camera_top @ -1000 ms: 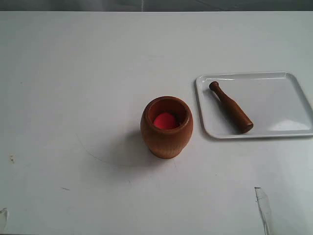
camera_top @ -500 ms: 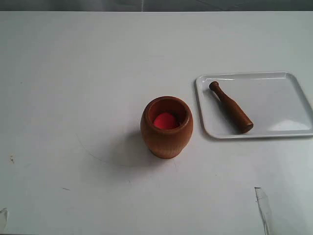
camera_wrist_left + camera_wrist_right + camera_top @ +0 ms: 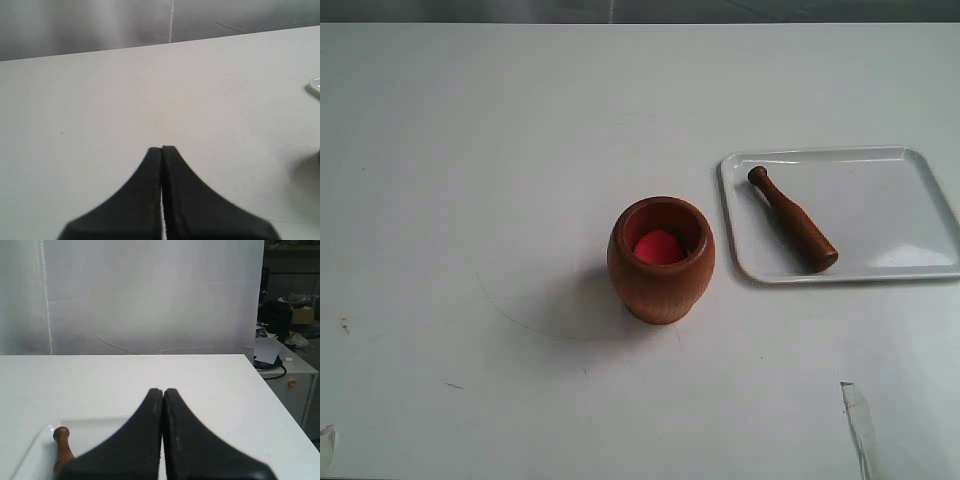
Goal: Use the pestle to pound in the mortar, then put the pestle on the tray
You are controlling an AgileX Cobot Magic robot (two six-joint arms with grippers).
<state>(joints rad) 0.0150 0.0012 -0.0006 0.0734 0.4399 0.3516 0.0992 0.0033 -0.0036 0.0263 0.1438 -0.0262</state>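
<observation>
The pestle (image 3: 793, 219) was pictured lying flat and slantwise on the white tray (image 3: 910, 205), with its thick end near the tray's front rim, and it was touched by neither arm. The mortar (image 3: 661, 260) was seen standing upright on the white table (image 3: 470, 150), just beside the tray's left edge but apart from it. Its red inner bottom was laid bare and nothing was standing in it.

Neither arm was caught in the exterior view. The left gripper (image 3: 162, 148) was shown with its jaws pressed together on nothing, held over bare tabletop. The right gripper (image 3: 163, 390), likewise closed and empty, was aimed over the tray, and the pestle's knobbed handle was glimpsed beside it.

From this layout alone it could not be settled whether the pounding had been done, since a pestle on the tray fitted a finished task as well as one not yet begun. If unbegun, everything was judged to be left: the pestle to be picked up, the mortar pounded, and the pestle set on the tray.
</observation>
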